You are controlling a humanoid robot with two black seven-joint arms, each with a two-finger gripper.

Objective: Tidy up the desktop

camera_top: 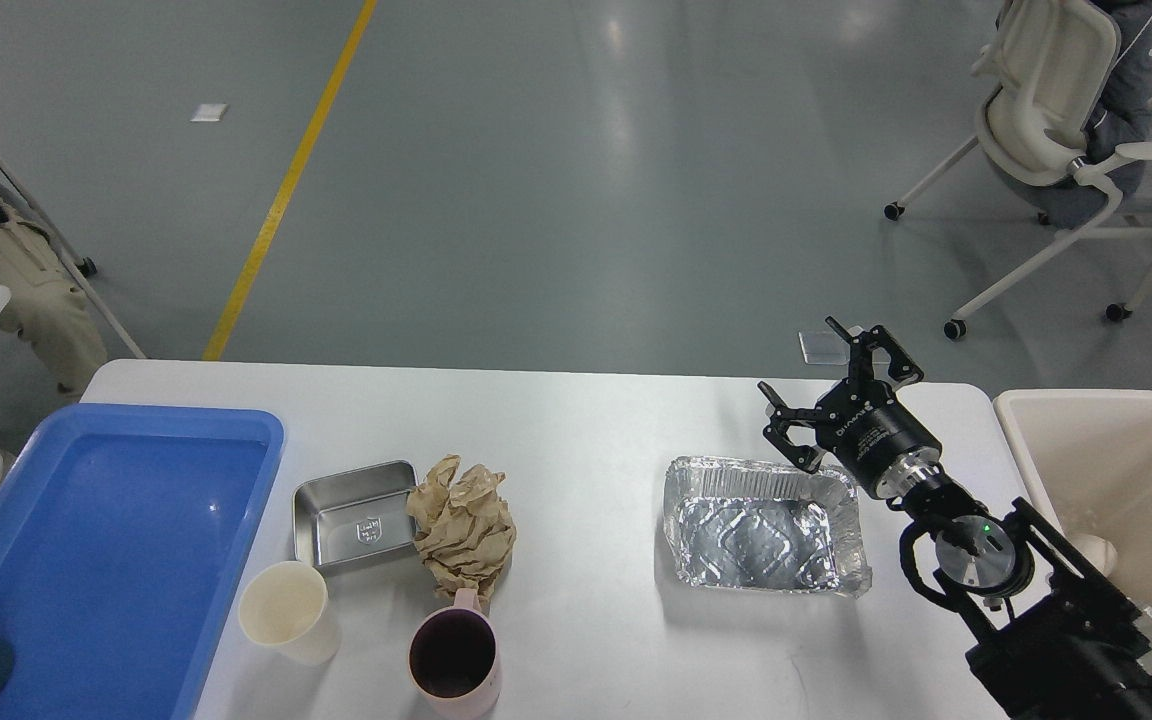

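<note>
The right pincer (808, 385) hovers spread and empty above the far rim of the foil tray (762, 525) on the white table (586, 420). A crumpled brown paper (463, 527) lies against the steel dish (356, 515).

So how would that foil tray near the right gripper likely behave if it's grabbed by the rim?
The foil tray looks thin and crinkled, so its rim would probably bend or dent under a pinch. It appears empty, so it is likely very light and may slide on the smooth desktop if nudged. The right gripper, open beside its far corner, should probably close gently.
</note>
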